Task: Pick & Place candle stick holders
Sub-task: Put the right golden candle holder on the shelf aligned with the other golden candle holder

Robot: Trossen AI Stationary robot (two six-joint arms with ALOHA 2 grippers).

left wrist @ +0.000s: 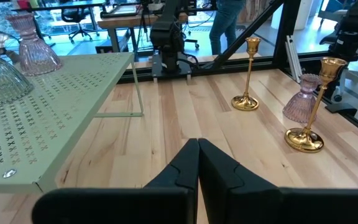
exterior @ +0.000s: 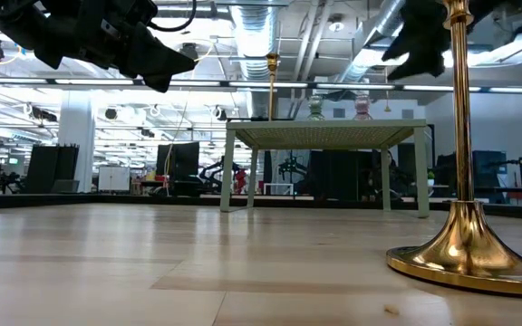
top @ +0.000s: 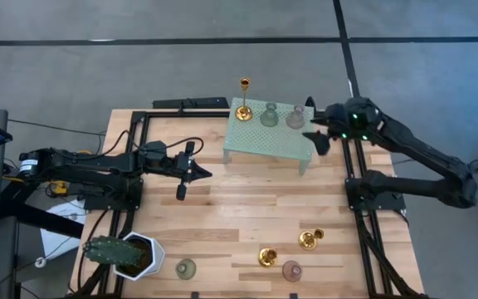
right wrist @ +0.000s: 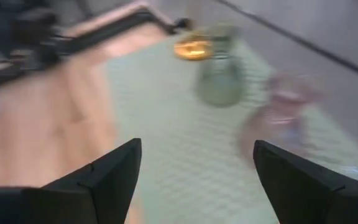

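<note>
On the mint-green perforated stand [top: 264, 143] stand a tall thin gold holder [top: 244, 100], a pale green glassy holder [top: 269, 115] and a pinkish one [top: 295, 116]. Near the table's front edge stand two gold holders [top: 309, 239] [top: 267, 257], a pinkish one [top: 291, 270] and a pale green one [top: 185, 268]. My right gripper [top: 315, 124] is open and empty over the stand's right end, beside the pinkish holder [right wrist: 284, 112]. My left gripper [top: 197, 173] is shut and empty, above the table left of the stand; it also shows in the left wrist view [left wrist: 198, 155].
A white pot with a green cactus [top: 127, 253] stands at the near left corner. Black frame rails [top: 351, 191] run along both table sides. Bare wood [top: 247, 208] lies between the stand and the front holders. In the low view a gold holder [exterior: 465, 181] stands close to the camera.
</note>
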